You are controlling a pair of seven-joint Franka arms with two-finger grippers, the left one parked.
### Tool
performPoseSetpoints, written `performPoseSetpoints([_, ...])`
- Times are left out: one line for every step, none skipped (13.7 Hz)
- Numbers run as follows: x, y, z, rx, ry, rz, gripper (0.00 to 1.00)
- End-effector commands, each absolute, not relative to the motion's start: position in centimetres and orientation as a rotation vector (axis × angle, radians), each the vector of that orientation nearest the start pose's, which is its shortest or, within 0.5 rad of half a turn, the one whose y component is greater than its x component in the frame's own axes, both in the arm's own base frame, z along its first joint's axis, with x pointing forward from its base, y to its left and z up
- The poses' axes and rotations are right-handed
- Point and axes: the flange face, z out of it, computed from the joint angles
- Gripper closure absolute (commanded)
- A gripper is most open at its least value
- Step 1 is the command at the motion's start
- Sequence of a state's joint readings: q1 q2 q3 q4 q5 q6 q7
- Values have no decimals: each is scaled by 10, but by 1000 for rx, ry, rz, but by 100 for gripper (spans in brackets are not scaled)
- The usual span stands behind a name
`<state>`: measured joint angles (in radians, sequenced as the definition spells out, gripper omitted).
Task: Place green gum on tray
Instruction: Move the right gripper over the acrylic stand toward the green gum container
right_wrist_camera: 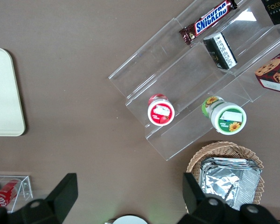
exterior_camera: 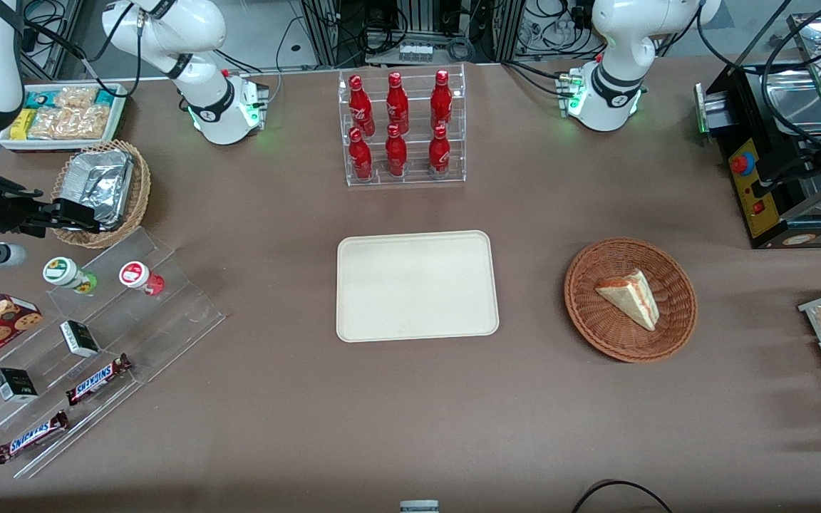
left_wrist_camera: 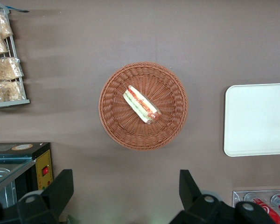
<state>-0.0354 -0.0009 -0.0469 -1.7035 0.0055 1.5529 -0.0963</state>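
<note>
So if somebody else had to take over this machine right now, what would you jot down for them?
Gripper: open, holding nothing, hovering over bare table beside the wicker basket of foil, a little farther from the front camera than the gums.
Green gum: standing on the top step of the clear acrylic stand, beside the red gum, untouched.
Tray: mid-table, toward the parked arm from the stand, nothing on it.
Done: nothing yet.
Left: come down on the green gum, grasp it, carry it over, set it on the tray.
</note>
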Motion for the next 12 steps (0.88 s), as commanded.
performPoseSetpoints([541,-46,570,-3133,-3,213,0])
performPoseSetpoints([540,-46,568,-3132,-3,219,0])
performPoseSetpoints([541,-45,567,-3132,-8,220,0])
performPoseSetpoints([541,-46,564,-3131,-8,227,0])
performPoseSetpoints([543,-48,559,-3123,0,230,0])
performPoseSetpoints([543,-47,556,-3123,-15,230,0])
performPoseSetpoints([544,-47,552,-3125,-17,209,0])
performPoseSetpoints([543,-45,547,-3127,-32,199,0])
performPoseSetpoints([541,-45,545,-3130,-44,178,0])
performPoseSetpoints([540,-44,538,-3132,-64,156,0])
performPoseSetpoints([537,-44,533,-3132,-117,130,0])
performPoseSetpoints([535,-44,526,-3127,-211,113,0])
